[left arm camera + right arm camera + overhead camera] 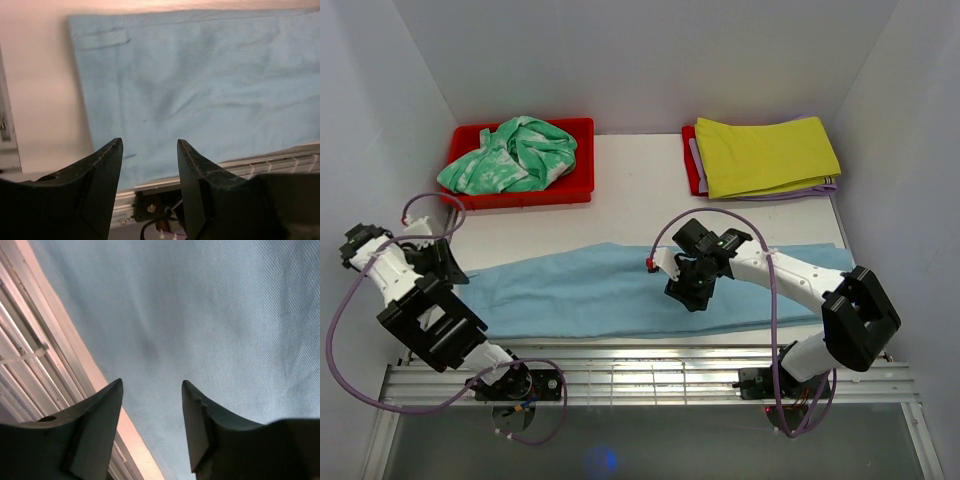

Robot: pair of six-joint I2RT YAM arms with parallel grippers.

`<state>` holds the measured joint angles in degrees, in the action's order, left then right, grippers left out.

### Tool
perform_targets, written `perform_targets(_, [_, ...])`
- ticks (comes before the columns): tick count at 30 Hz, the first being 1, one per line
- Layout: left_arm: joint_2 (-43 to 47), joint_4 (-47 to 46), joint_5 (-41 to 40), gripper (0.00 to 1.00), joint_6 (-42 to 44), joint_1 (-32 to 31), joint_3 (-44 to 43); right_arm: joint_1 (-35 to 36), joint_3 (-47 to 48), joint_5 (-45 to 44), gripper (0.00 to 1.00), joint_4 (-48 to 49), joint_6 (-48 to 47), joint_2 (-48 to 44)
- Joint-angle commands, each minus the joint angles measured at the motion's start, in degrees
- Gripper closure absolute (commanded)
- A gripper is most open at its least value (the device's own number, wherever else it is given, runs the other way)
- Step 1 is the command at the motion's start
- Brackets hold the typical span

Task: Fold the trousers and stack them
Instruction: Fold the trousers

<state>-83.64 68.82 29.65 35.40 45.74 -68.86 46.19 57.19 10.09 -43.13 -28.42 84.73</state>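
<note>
**Spotter:** Where's the cloth?

**Me:** The sky-blue trousers (610, 290) lie flat at full length across the tabletop (640, 200). Their near edge runs just beside the slatted metal rail (650, 370). The left wrist view shows a small stitched tab, probably a belt loop, so I take the left end for the waist. Can't tell whether one leg already lies on the other.

**Spotter:** End effectors?

**Me:** Both released, nothing held. My left end effector (149, 142) hangs over the near-left corner of the trousers (210, 90), jaws apart. My right end effector (151, 382) sits low over the middle of the trousers (225, 315), near the rail side, jaws also spread. Can't tell if it touches the cloth.

**Spotter:** The step?

**Me:** My reading is that no crosswise fold has been made yet, so the grasp comes first.
- Bite at the edge, not mid-panel, where the fingers would only skid on flat cloth.
- Take every layer in one pinch.
- Lift both ends level and move them together, so the cloth hangs taut and lands edge on edge.
- Keep the hem clear of the rail slats, where it could snag.

**Spotter:** And the stack?

**Me:** Likely the pile under the yellow-green cloth (765, 155), back right. The red bin (582, 190) with the mint-green-and-white patterned garment (510, 155) stays out of it.
</note>
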Motion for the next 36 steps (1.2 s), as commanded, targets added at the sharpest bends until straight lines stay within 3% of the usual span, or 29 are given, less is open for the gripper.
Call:
perform_targets(1, [-3.0, 11.2, 1.6, 0.41, 3.7, 9.2, -4.2, 0.2, 0.3, 2.2, 0.42, -2.7, -0.9, -2.6])
perform_targets(6, [-3.6, 11.5, -3.7, 0.38, 5.8, 17.0, -2.2, 0.6, -3.5, 2.5, 0.39, -1.9, -1.2, -3.5])
perform_targets(12, [-2.9, 10.3, -6.8, 0.37, 7.4, 21.3, 3.4, 3.2, -7.7, -0.5, 0.39, 5.1, -1.1, -5.4])
perform_targets(21, [-0.8, 4.6, -4.3, 0.38, 3.0, 22.8, 9.3, 10.5, -11.6, -8.1, 0.39, 14.4, 0.8, -5.4])
perform_targets(29, [4.7, -3.7, -5.0, 0.38, -2.4, 22.9, 18.1, 12.6, -13.5, -12.3, 0.42, 19.9, 1.8, -3.3])
perform_targets(36, [5.8, -6.0, -3.7, 0.42, -6.0, 22.8, 16.3, 13.3, -14.8, -14.2, 0.46, 23.4, 2.2, -2.9])
